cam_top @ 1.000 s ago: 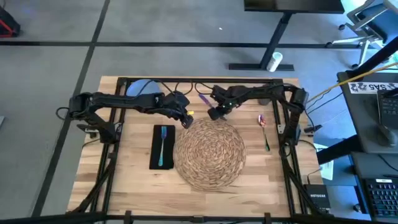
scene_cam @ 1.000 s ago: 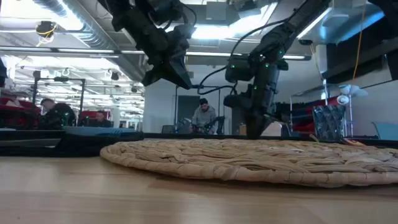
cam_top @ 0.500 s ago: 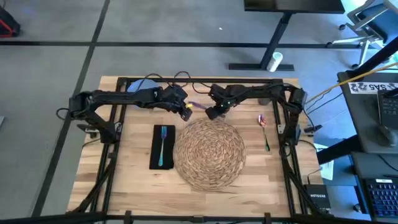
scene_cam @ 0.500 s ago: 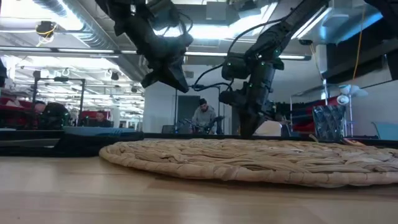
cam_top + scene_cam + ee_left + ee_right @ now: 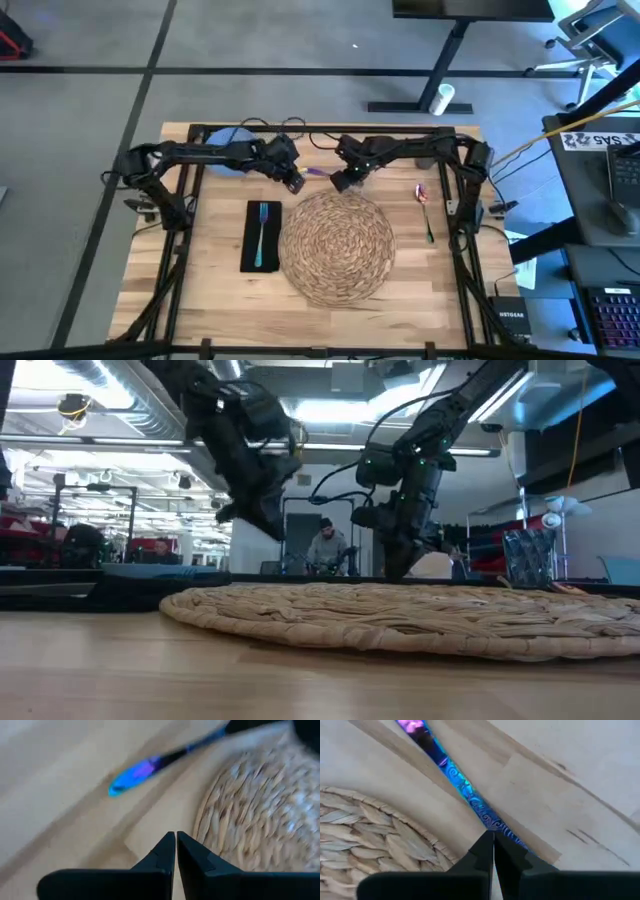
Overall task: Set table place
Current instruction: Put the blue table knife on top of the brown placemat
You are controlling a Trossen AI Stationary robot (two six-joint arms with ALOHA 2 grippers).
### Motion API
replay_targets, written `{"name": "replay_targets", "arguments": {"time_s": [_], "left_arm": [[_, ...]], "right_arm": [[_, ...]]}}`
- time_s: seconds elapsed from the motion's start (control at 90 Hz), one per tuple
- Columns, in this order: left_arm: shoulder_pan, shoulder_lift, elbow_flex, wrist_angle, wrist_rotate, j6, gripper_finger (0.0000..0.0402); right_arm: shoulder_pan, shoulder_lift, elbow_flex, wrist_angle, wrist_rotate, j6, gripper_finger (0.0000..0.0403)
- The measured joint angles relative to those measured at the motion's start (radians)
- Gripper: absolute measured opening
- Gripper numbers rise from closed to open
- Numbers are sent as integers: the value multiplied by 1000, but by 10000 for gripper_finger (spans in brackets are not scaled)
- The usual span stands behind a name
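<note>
Table (image 5: pixel 210 290): rectangular butcher-block top, pale planks mixed with darker ones, thin black frame along the edges.

Left arm: reaches from the table's 9 o'clock side across the far half, forearm nearly level. Left gripper (image 5: pixel 293 183) hangs just off the placemat's rim at about 11 o'clock; the left wrist view shows its two dark fingers (image 5: pixel 165 851) pressed together with nothing between them.

Right arm: folds in from the 3 o'clock side, elbow high in the low view, wrist angled down. Right gripper (image 5: pixel 340 182) sits at the placemat's 12 o'clock edge — fingers (image 5: pixel 482 854) together, tips just over the handle of the colourful cutlery piece; whether they pinch it cannot be told.

Placemat (image 5: pixel 337 246): large round disc of coiled woven straw, coarse ribbed weave, lying flat at table centre.

Colourful cutlery piece (image 5: pixel 455 780): slim iridescent handle, blue running to purple, with a scrolled pattern, flat on the wood just beyond the placemat's far rim, between the two grippers.

Napkin (image 5: pixel 261 236): black rectangle, short side toward the camera, at the placemat's 9 o'clock. Teal fork (image 5: pixel 260 232) lies lengthwise on it.

Plate (image 5: pixel 232 141): pale blue, round, at the far-left corner, partly under the left arm.

Spoon (image 5: pixel 424 203): reddish bowl, green handle — at the placemat's 3 o'clock, apart from it.
</note>
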Motion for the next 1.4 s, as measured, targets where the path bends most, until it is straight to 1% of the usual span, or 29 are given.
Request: {"name": "replay_targets", "arguments": {"time_s": [0.111,0.178,0.322,0.422,0.556,0.778,1.0,1.133,1.278,1.333,1.4], "left_arm": [[-15,40,-33,57,-2,-51,0],[-20,64,-42,78,-21,-79,0],[-18,99,-43,112,-69,-90,0],[-5,103,-43,133,-77,-89,0],[14,98,-43,161,-82,-89,0],[58,96,-42,181,-83,-79,0],[82,96,-42,209,-72,-76,0],[79,96,-42,212,-57,-70,0],[77,96,-42,212,-52,-63,0],[77,96,-42,211,-51,-63,0],[77,96,-42,212,-45,-63,0]], "right_arm": [[0,-1,0,0,32,-4,0],[0,-1,0,0,50,-5,0],[0,-1,0,-3,72,-6,0],[1,-1,0,-4,70,-9,0],[2,-20,1,14,22,-13,0],[2,-27,2,0,-119,-57,0],[-12,-26,-16,-24,-107,-58,0],[-24,-26,-50,-44,-119,-55,0],[-45,-27,-93,-21,-145,-38,0],[-49,-29,-104,-14,-138,-34,0],[-54,-30,-107,-12,-101,-29,0]]}}
